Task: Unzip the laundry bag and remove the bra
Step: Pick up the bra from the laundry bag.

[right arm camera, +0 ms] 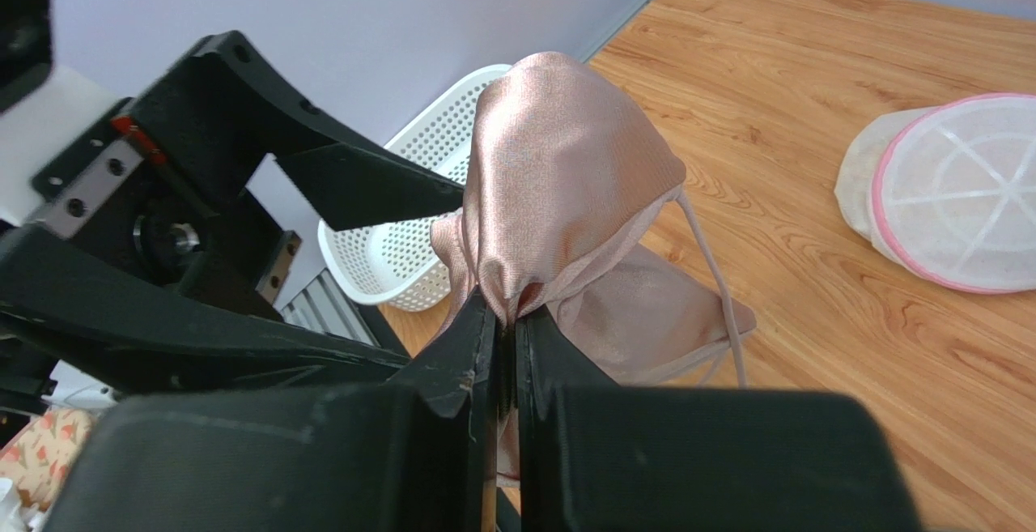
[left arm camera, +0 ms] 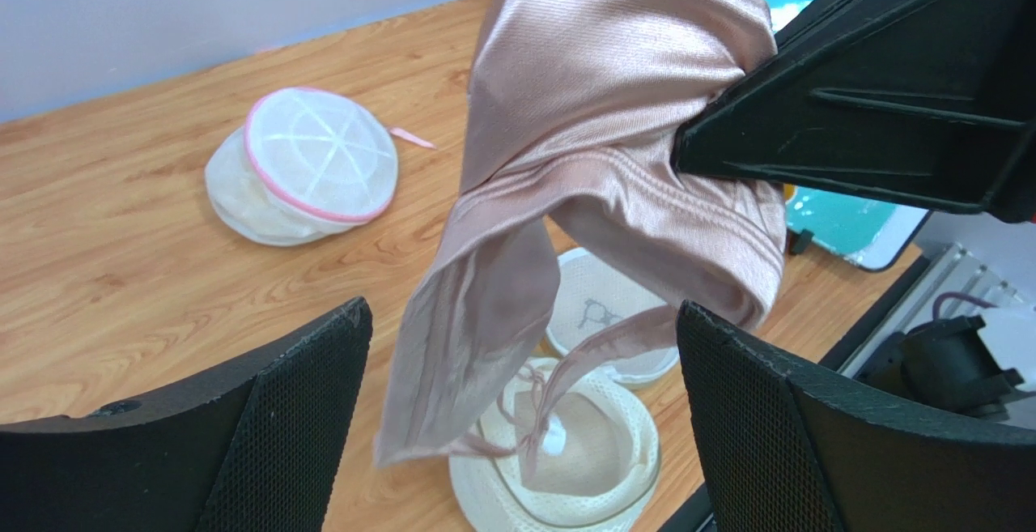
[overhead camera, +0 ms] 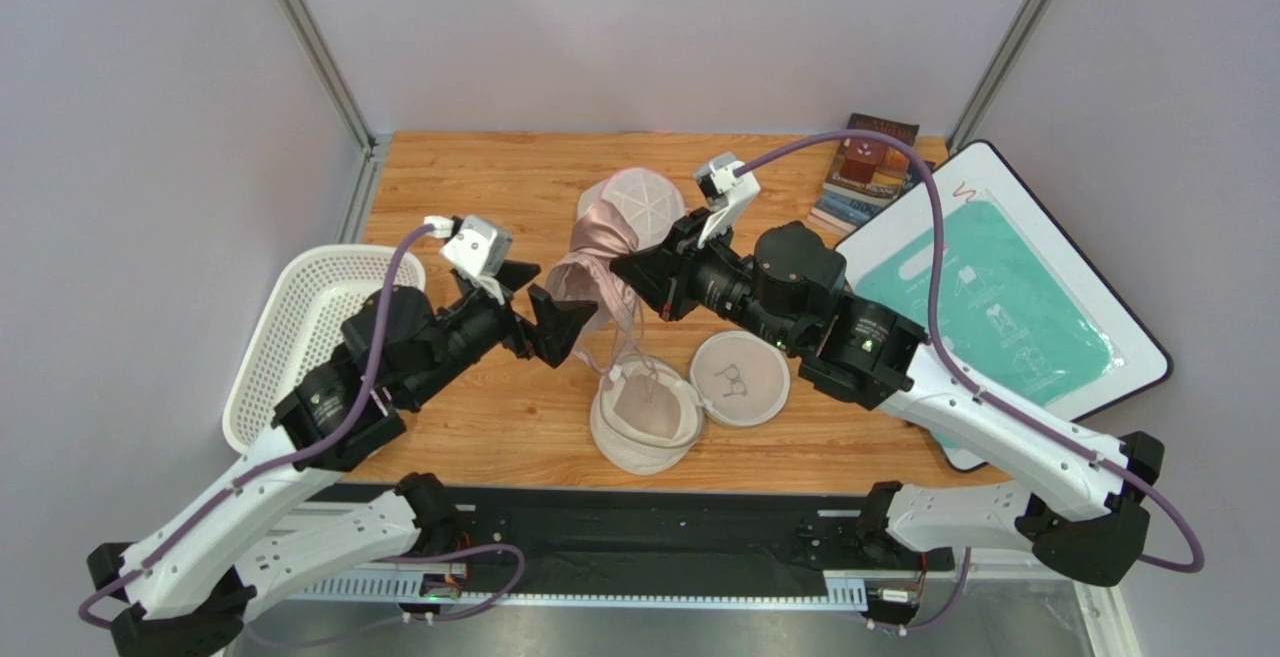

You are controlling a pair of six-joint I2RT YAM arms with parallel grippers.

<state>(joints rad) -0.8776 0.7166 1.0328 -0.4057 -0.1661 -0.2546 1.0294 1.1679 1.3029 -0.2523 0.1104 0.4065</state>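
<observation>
- Two end effectors meet above the laundry bag [overhead camera: 639, 458], towards its far side.
- Right end effector [right arm camera: 508, 326]: clenched on a bunched fold of the bra [right arm camera: 559, 168]. The garment hangs clear of the counter [overhead camera: 451, 192], and its thin straps trail down to the bag's open lower half.
- Left end effector [overhead camera: 544, 305]: fully released, above and left of the bag. Its fingers [left arm camera: 280, 411] are spread to either side of the hanging fabric, with a gap visible on one side only.
- Laundry bag: unzipped, lying near the counter's near edge. The pictogram half lies open to the right, touching the base half.
- Open room: bare counter lies left of the bag and beyond it to the left.
- Obstructions:
  - pink-trimmed pouch [left arm camera: 322, 156], beyond the bag;
  - white basket [overhead camera: 308, 312], well left of the bag at the counter's left edge;
  - teal mat [overhead camera: 992, 297], right of the bag at the counter's right edge;
  - books [overhead camera: 864, 170], beyond the bag to the right.
</observation>
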